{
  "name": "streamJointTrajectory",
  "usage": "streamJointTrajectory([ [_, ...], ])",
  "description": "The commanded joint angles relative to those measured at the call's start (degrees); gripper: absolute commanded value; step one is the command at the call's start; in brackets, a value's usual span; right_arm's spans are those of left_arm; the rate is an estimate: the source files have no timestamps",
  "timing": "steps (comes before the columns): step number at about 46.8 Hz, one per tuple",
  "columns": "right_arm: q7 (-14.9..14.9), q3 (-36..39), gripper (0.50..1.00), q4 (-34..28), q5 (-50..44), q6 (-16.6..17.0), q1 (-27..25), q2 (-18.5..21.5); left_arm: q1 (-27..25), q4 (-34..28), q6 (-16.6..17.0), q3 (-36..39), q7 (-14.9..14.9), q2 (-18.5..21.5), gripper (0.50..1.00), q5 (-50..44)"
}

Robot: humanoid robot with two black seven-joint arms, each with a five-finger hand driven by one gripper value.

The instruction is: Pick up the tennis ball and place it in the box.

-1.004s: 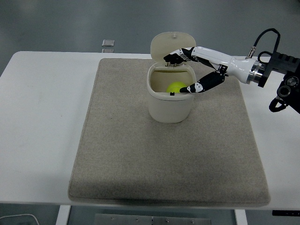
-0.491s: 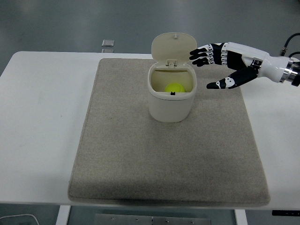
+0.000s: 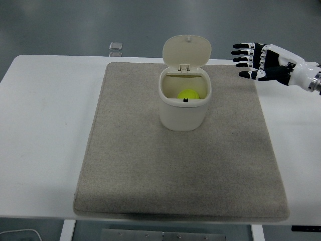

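Observation:
A yellow-green tennis ball (image 3: 188, 94) lies inside the cream box (image 3: 183, 114), whose hinged lid (image 3: 186, 50) stands open at the back. The box sits on the beige mat, slightly right of its centre and toward the far side. My right hand (image 3: 249, 61) hovers to the right of the lid, well clear of the box, with its fingers spread and nothing in it. No left arm shows in the head view.
The beige mat (image 3: 150, 170) covers most of the white table (image 3: 40, 130). A small clear square object (image 3: 115, 46) lies just beyond the table's far edge at the left of the mat.
My right hand has pulled back from over the box opening to the right. The ball stays inside the box.

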Motion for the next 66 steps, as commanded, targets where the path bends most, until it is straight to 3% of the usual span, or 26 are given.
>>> streamJointTrajectory([
  [1, -2.44, 0.08, 0.858, -2.56, 4.06, -0.54, 0.13, 1.85, -0.01, 0.00, 0.00, 0.00, 0.00, 0.00, 0.992, 0.00],
  [12, -11.67, 0.17, 0.858, -6.87, 19.53, -3.44, 0.39, 5.54, -0.01, 0.00, 0.00, 0.00, 0.00, 0.00, 0.992, 0.00],
  [19, -14.75, 0.25, 0.856, -7.13, 26.39, -5.82, 0.39, 6.60, -0.01, 0.00, 0.00, 0.00, 0.00, 0.00, 0.992, 0.00],
  [30, -15.64, 2.98, 0.856, -7.13, 35.01, -7.58, 0.39, 8.01, -0.01, 0.00, 0.00, 0.00, 0.00, 0.00, 0.992, 0.00],
  [40, -14.93, 2.98, 0.862, -6.96, 35.10, -7.66, 0.21, 8.18, -0.01, 0.00, 0.00, 0.00, 0.00, 0.00, 0.992, 0.00],
  [43, -14.93, 2.98, 0.901, -6.87, 35.01, -7.66, 0.13, 8.27, -0.01, 0.00, 0.00, 0.00, 0.00, 0.00, 0.992, 0.00],
  [66, -14.41, 2.89, 0.903, -7.13, 35.10, -7.58, -0.93, 8.45, -0.01, 0.00, 0.00, 0.00, 0.00, 0.00, 0.992, 0.00],
])
